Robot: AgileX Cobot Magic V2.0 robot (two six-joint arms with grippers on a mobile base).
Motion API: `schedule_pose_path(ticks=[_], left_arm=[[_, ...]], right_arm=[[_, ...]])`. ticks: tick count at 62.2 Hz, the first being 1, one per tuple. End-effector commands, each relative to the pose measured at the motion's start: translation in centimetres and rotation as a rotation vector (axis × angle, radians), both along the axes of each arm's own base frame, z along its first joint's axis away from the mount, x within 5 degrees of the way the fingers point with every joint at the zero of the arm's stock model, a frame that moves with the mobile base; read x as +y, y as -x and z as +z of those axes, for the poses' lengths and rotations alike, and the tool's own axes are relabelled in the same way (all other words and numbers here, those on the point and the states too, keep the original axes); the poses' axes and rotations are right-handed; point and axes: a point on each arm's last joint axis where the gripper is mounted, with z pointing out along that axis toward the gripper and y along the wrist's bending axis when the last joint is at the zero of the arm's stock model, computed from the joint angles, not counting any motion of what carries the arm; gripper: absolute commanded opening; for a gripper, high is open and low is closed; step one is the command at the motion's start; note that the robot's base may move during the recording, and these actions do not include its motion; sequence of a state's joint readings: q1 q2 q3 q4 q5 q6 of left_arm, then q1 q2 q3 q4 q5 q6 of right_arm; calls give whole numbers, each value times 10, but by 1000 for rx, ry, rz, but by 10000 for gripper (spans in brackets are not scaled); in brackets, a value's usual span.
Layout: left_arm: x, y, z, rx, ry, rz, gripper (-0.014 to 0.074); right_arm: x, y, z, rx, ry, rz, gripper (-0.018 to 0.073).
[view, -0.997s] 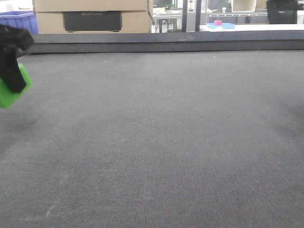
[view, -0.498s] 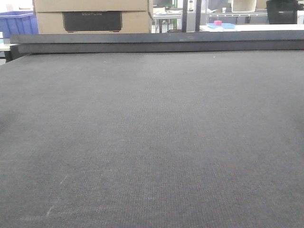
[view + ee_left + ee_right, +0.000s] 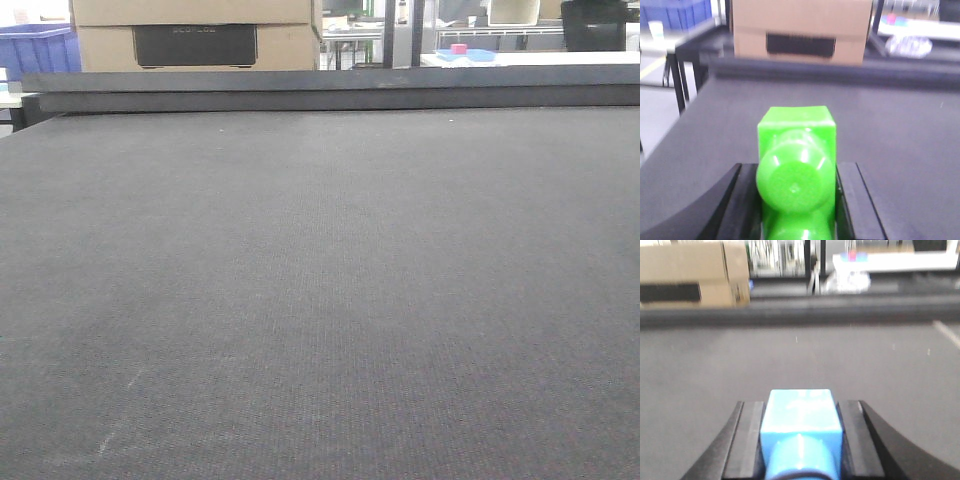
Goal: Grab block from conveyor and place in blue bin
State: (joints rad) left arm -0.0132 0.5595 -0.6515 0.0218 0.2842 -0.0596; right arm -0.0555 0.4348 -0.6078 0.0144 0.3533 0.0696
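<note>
The green block (image 3: 796, 137) is being clamped between the black fingers (image 3: 742, 200) of the left gripper (image 3: 796, 167), stud toward the camera. It is apparently being held clear of the conveyor (image 3: 905, 150) for carrying to the blue bin (image 3: 35, 50). A light blue block (image 3: 801, 415) is likewise being gripped by the right gripper (image 3: 800, 405). Neither arm is being shown in the front view, the bin is being cut off at the frame edge, and both wrist views are blurred.
</note>
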Motion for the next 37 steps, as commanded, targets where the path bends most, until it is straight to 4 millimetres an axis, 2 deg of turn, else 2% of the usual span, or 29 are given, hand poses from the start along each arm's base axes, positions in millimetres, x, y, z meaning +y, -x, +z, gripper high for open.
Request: schedule_pose_path(ticks=[1, 17, 37], left_arm=[[0, 11, 6, -60, 9, 2, -111], [0, 27, 12, -127, 10, 1, -111], [-3, 51, 17, -198, 48, -56, -111]], right_arm=[[0, 8, 4, -58, 13, -2, -162], [1, 22, 11, -147, 18, -3, -162], [1, 23, 11, -150, 18, -3, -162]])
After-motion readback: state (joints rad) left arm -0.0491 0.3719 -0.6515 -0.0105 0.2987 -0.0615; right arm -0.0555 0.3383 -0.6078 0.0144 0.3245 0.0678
